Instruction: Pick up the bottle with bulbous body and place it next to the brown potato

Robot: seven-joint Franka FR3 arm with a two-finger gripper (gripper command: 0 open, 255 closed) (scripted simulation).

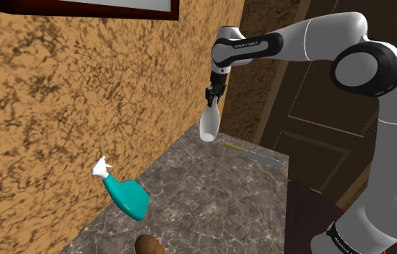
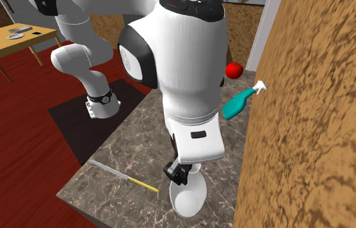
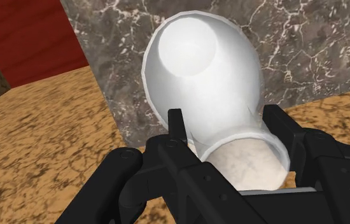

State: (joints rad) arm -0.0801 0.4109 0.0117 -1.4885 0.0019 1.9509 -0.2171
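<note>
my jaws clasp the neck of the white bulbous bottle, which still stands on the table, well apart from the brown potato. lifting it, carrying it over and setting it beside the potato remains.

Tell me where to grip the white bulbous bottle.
Grip the narrow neck, coming from above. The white bottle stands neck-up on the table, with the gripper shut on that neck. The rounded body below looks too wide to span.
</note>
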